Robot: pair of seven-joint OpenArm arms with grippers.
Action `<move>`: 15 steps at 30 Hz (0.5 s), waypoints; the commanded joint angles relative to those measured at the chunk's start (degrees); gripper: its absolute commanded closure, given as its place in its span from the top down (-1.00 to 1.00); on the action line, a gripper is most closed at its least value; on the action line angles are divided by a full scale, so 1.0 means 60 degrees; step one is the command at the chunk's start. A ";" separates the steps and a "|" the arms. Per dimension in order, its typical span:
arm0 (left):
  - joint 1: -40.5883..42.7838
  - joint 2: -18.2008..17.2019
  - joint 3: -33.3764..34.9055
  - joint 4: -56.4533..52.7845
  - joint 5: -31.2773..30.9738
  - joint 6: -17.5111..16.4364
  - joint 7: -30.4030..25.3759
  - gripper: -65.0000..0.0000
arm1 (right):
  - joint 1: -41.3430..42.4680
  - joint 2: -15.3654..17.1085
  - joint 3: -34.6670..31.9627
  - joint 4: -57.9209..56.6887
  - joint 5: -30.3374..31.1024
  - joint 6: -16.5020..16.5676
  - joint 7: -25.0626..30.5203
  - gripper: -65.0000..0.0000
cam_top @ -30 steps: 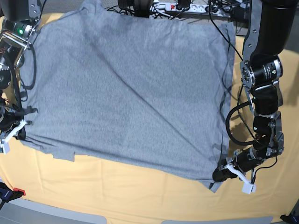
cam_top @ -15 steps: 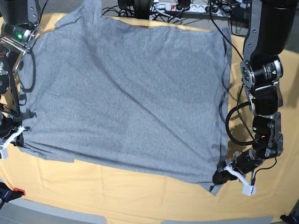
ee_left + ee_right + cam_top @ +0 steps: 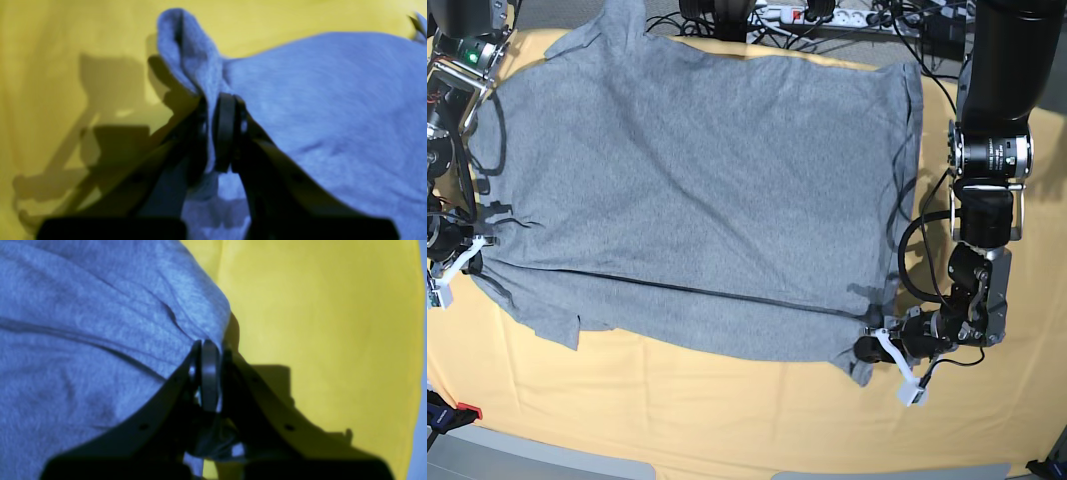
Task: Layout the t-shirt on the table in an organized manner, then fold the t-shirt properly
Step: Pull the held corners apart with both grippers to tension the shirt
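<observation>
Base view is showing me the large heather-grey cotton t-shirt (image 3: 697, 190) lying spread over most of the wide table covered in pale yellow-orange cloth (image 3: 677, 420), plain side up, with no lettering showing. I am judging the layout step as well along but not finished: the body is lying broad and mostly flat, yet a long taut crease is running across the near part between my two grips, the near hem is looking ragged and folded under at the near left, and a sleeve is poking off the far edge near the cables. No fold is made yet, so the whole folding part is left. My left gripper (image 3: 867, 347), at the near right of the base view, is pinching the shirt's near right corner, its jaws closed tight on a bunched ridge of grey fabric, as the left wrist view is making plain (image 3: 213, 133). My right gripper (image 3: 469, 252), at the left edge of the base view, is likewise clamped on the shirt's left edge, fabric gathered between its closed jaws in the right wrist view (image 3: 209, 373). Both my forearms are reaching low over the cloth, wrists turned inward toward the garment, and the shirt is hanging stretched between them.
</observation>
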 commanded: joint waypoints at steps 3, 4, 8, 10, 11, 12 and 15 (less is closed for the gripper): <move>-0.0368 -0.0237 -0.0025 0.0168 -0.0098 -0.0011 0.0000 -1.00 | 0.0259 0.0251 0.0044 0.0127 0.0066 -0.0055 0.0284 -1.00; -0.0372 -0.0302 -0.0025 0.0168 -0.0044 -0.0018 -0.0022 -1.00 | 0.0270 0.0251 0.0044 0.0127 0.0066 -0.0055 0.0379 -1.00; -0.0372 -0.0528 -0.0025 0.0168 0.0044 -0.0022 -0.0503 -1.00 | 0.0273 0.0248 0.0044 0.0127 0.0073 -0.0018 0.0681 -1.00; -0.0375 -0.0619 -0.0025 0.0168 0.0044 -0.0018 -0.0783 -1.00 | 0.0273 0.0248 0.0044 0.0127 0.0076 0.0033 0.0769 -1.00; -0.0375 -0.0648 -0.0025 0.0168 0.0047 -0.0015 -0.0947 -1.00 | 0.0273 0.0248 0.0044 0.0127 0.0076 0.0047 0.0841 -1.00; -0.0375 -0.0674 -0.0025 0.0168 0.0076 -0.0018 -0.1100 -1.00 | 0.0273 0.0248 0.0044 0.0127 0.0076 0.0047 0.0962 -1.00; -0.0375 -0.0659 -0.0025 0.0168 0.0069 -0.0025 -0.1188 -0.91 | 0.0299 0.0248 0.0044 0.0127 0.0076 0.0047 0.1144 -1.00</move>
